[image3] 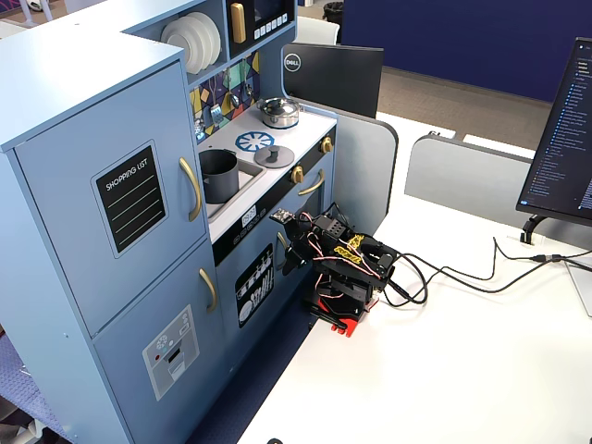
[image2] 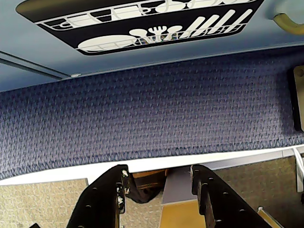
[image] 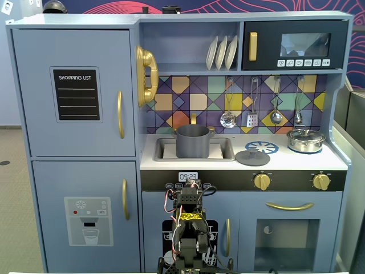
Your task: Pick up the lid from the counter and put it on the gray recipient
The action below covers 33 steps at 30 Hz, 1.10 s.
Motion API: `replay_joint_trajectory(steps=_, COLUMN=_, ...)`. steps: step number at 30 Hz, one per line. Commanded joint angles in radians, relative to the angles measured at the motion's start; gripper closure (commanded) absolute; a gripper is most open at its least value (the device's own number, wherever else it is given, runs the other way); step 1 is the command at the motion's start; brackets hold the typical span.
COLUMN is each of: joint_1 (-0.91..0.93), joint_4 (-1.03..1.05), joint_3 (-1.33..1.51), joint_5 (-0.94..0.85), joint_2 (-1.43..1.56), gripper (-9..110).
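Ideally, the empty, parted gripper, folded low before the toy kitchen, rises well up to the lid on the counter beside the gray recipient, descending squarely over its knob.

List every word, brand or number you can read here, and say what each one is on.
"SHOPPING LIST": black board on the fridge door, legible in both fixed views.
"DELL": back of the black monitor.
Oven clock display: roughly "09:23".
Microwave buttons: icons only, too small.
Screen text: too small.
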Motion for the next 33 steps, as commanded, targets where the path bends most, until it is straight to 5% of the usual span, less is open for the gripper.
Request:
replay_joint_trajectory(steps=1, joint_1=0.061, joint_4=0.167, joint_3=0.018, joint_5=0.037, joint_2=-0.006, gripper=101)
replay_joint_trajectory(steps=12, joint_1=0.060, joint_4=0.147, joint_3=0.017, joint_5=0.071, joint_2=-0.006, gripper=101)
replay_joint_trajectory(steps=33, joint_1=0.440, joint_4=-0.647, joint_3=-0.548, joint_5=-0.143, joint_2=-0.222, gripper=101)
